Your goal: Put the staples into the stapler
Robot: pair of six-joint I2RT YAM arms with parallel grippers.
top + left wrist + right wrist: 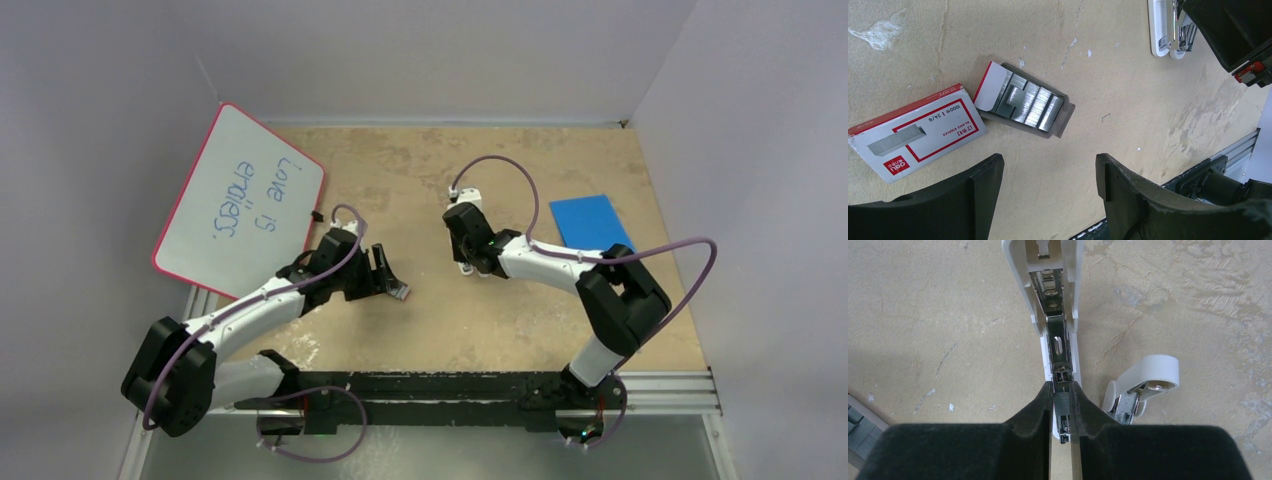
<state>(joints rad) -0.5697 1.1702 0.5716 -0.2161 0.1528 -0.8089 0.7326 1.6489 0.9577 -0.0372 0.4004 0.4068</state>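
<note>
The tan table (420,330) carries a whiteboard (240,200) at far left. The right gripper (1062,387) is clamped on a strip of staples at the metal channel of the stapler (1057,340), which is opened up. The left gripper (1048,167) hangs spread wide over a red-and-white box (918,132) and the other staples (1030,102) (these lie in an opened grey tray (1062,125)).

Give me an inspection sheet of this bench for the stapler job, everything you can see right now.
Surface: tan table, scuffed, white flecks.
Job's things: staples in an open grey tray; stapler opened, metal channel exposed.
Clutter: red-and-white box beside the tray; stubby white piece beside the stapler; blue sheet at right.
Jaws: left jaws open, near the staples; right jaws shut on a strip of staples at the stapler's channel.
Cables: purple cable looped over each arm.
Surroundings: whiteboard at left; grey walls.
</note>
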